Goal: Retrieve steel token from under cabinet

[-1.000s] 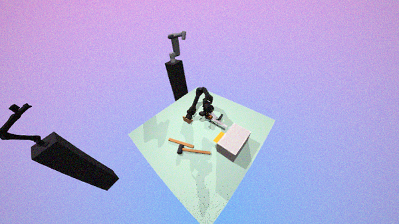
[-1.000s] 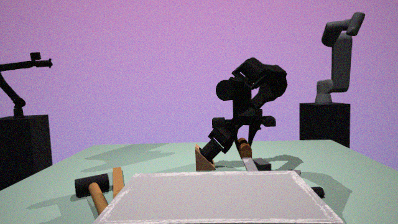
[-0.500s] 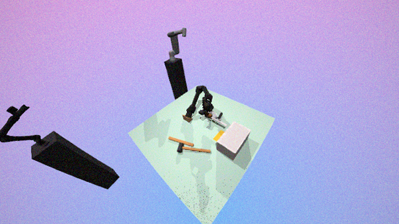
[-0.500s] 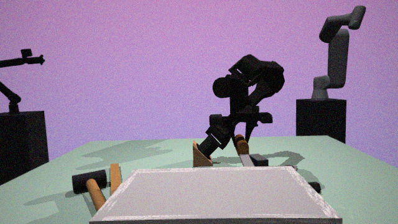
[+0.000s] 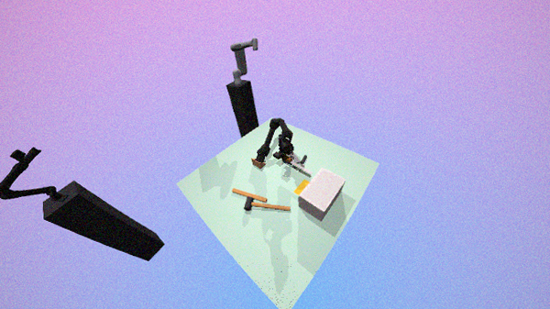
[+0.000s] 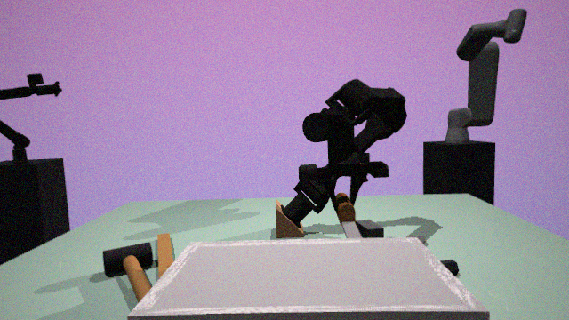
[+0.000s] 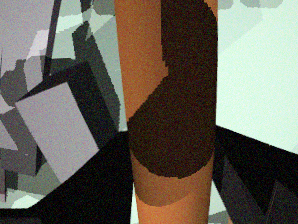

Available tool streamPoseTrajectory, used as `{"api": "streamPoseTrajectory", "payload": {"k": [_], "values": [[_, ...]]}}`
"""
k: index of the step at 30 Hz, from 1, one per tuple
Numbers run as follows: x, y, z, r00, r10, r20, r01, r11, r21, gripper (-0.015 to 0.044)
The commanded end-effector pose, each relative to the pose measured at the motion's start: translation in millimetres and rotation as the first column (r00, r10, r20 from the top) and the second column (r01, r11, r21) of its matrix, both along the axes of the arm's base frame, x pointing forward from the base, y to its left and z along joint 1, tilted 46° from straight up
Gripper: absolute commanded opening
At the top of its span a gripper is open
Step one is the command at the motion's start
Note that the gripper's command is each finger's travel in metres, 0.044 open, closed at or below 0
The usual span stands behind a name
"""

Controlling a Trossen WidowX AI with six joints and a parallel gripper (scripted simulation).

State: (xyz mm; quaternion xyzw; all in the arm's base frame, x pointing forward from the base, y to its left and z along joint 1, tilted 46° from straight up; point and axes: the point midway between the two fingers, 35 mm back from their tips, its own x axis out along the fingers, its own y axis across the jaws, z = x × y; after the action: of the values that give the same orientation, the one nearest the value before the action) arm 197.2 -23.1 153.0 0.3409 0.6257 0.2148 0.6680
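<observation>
My gripper is shut on the orange-brown handle of a tool with a long, flat grey blade. The blade points toward the cabinet. In the top view its tip shows short of the cabinet, beyond the upper end of the yellow marked area. The tool's height above the table is hard to tell. The steel token is not visible in any view, and the vent slots are hidden too.
A black-headed mallet and a wooden stick lie beside each other, left of the cabinet in the top and exterior views. A dark block is beside the held blade. A black rounded end shows past the cabinet's right edge.
</observation>
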Motion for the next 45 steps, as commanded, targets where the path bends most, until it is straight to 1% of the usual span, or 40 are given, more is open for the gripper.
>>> {"api": "streamPoseTrajectory", "payload": {"k": [1, 45], "values": [[0.8, -0.9, 0.9, 1.0, -0.003, 0.011, 0.003, 1.0, 0.001, 0.0], [-7.0, 4.7, -6.4, 1.0, 0.016, -0.003, -0.016, 1.0, 0.024, 0.0]]}}
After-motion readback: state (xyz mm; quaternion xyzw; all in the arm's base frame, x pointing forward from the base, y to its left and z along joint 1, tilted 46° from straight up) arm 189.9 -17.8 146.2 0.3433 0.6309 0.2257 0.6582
